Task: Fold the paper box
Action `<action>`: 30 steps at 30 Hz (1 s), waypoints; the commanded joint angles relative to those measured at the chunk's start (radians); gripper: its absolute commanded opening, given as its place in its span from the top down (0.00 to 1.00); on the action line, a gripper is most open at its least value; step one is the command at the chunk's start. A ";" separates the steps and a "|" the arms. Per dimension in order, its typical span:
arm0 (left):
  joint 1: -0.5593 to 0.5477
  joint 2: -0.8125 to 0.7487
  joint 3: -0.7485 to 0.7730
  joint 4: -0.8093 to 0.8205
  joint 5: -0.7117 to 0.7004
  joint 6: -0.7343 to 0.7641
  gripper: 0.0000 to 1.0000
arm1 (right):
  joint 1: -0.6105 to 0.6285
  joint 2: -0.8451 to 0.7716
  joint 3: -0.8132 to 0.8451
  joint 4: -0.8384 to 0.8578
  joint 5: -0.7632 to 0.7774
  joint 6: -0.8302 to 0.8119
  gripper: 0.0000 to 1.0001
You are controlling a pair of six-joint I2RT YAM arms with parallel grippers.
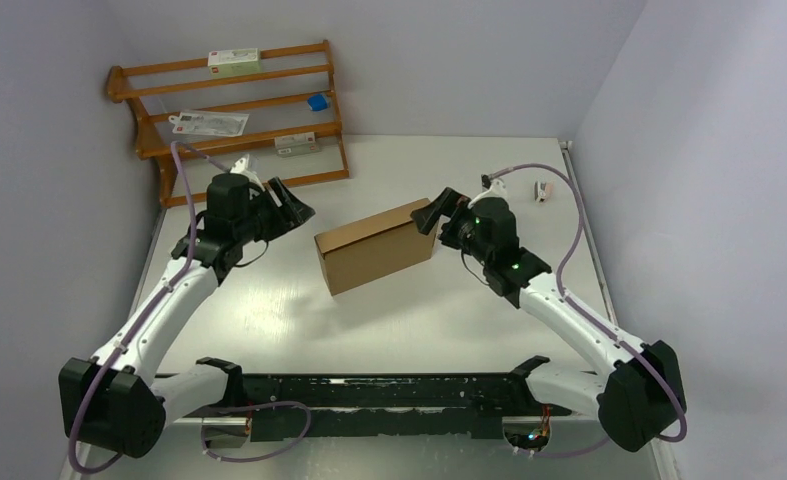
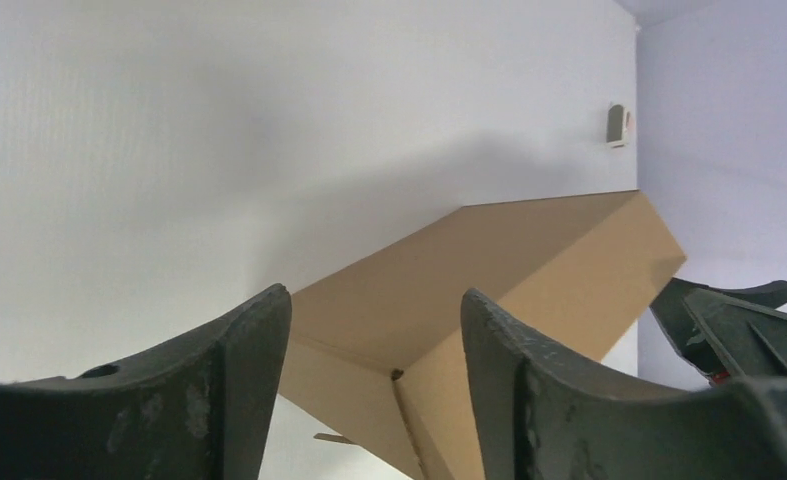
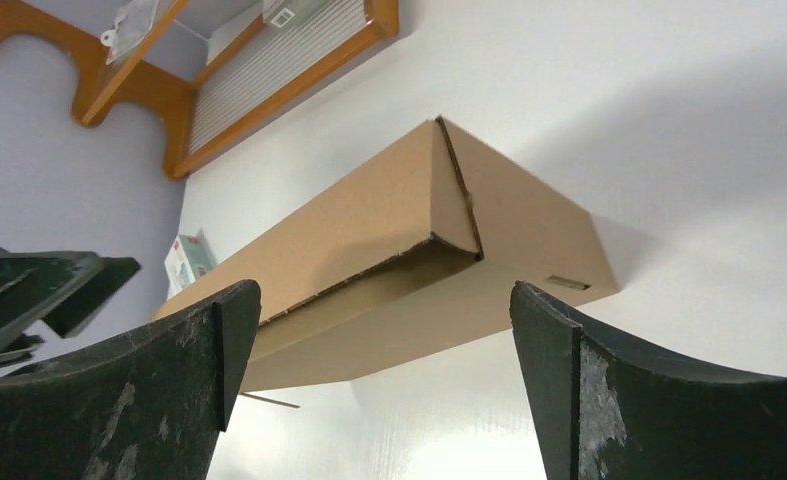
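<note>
Cardboard, top view: the paper box (image 1: 374, 245) lies shut and skewed near the middle of the table (image 1: 419, 320), a little toward its far edge.
Arms, top view: the left gripper (image 1: 294, 212) stands off the box's left end with a gap. The right gripper (image 1: 431, 215) is just beside the right end; contact cannot be told. With one at each end, they seem posed to steady or press the ends.
Rack, top view: a wooden rack (image 1: 239, 120) at the far left corner carries white packets (image 1: 233, 60) and a small blue thing (image 1: 317, 102) on its shelves, well apart from the work.
Left wrist view: its fingers (image 2: 249, 350) are apart with nothing gripped. The box lies ahead, one corner toward the camera.
Right wrist view: jaws spread wide, clamping nothing. The box's end flap (image 3: 454, 190) is folded in, its lower seam gaping slightly, with a small slot (image 3: 569, 283) on the side.
Contents: every visible face is closed, so the inside is hidden.
Progress: folding looks nearly done; that loose seam probably needs pressing home.
</note>
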 commanded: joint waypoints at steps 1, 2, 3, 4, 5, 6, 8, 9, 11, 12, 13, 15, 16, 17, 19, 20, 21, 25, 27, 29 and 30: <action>0.010 -0.062 0.046 -0.057 -0.020 0.020 0.29 | -0.044 -0.022 0.086 -0.136 -0.065 -0.126 0.00; 0.010 -0.074 0.045 -0.067 -0.016 0.015 0.27 | -0.050 -0.024 0.100 -0.159 -0.064 -0.144 0.00; 0.010 -0.085 0.043 -0.080 -0.007 0.008 0.25 | -0.061 -0.024 0.112 -0.172 -0.064 -0.167 0.00; 0.010 -0.096 0.038 -0.090 0.006 0.000 0.23 | -0.075 -0.019 0.123 -0.181 -0.065 -0.193 0.00; 0.010 -0.109 0.028 -0.093 0.028 -0.009 0.22 | -0.095 -0.010 0.135 -0.189 -0.094 -0.211 0.00; 0.010 -0.116 0.012 -0.088 0.053 -0.025 0.21 | -0.121 0.002 0.150 -0.195 -0.132 -0.223 0.00; 0.010 -0.134 -0.028 -0.063 0.115 -0.059 0.20 | -0.171 0.031 0.175 -0.192 -0.230 -0.232 0.00; 0.010 -0.142 -0.051 -0.044 0.146 -0.082 0.20 | -0.188 0.045 0.184 -0.182 -0.274 -0.230 0.00; 0.010 -0.158 -0.096 -0.009 0.195 -0.122 0.20 | -0.208 0.073 0.192 -0.154 -0.338 -0.226 0.01; 0.010 -0.166 -0.114 0.003 0.210 -0.138 0.20 | -0.216 0.086 0.195 -0.143 -0.358 -0.224 0.02; 0.010 -0.174 -0.126 0.014 0.224 -0.156 0.20 | -0.223 0.096 0.196 -0.132 -0.379 -0.222 0.03; 0.010 -0.189 -0.142 0.028 0.241 -0.175 0.20 | -0.244 0.118 0.189 -0.102 -0.428 -0.213 0.08; 0.008 -0.194 -0.146 0.026 0.247 -0.181 0.20 | -0.253 0.128 0.181 -0.087 -0.453 -0.206 0.10; 0.009 -0.200 -0.149 0.025 0.252 -0.186 0.20 | -0.266 0.140 0.175 -0.071 -0.483 -0.197 0.11; 0.009 -0.206 -0.158 0.024 0.267 -0.197 0.20 | -0.289 0.161 0.160 -0.049 -0.538 -0.181 0.12; 0.008 -0.210 -0.169 0.031 0.277 -0.208 0.20 | -0.297 0.169 0.153 -0.015 -0.561 -0.172 0.13; 0.008 -0.212 -0.182 0.044 0.288 -0.218 0.20 | -0.305 0.181 0.144 0.006 -0.582 -0.160 0.14; 0.007 -0.211 -0.241 0.102 0.325 -0.262 0.23 | -0.313 0.215 0.117 0.060 -0.653 -0.132 0.19; 0.003 -0.205 -0.262 0.133 0.335 -0.275 0.26 | -0.314 0.226 0.098 0.078 -0.667 -0.122 0.22; -0.002 -0.191 -0.277 0.161 0.348 -0.281 0.31 | -0.313 0.237 0.077 0.105 -0.681 -0.115 0.24; -0.003 -0.183 -0.280 0.170 0.354 -0.283 0.34 | -0.314 0.242 0.067 0.120 -0.691 -0.107 0.27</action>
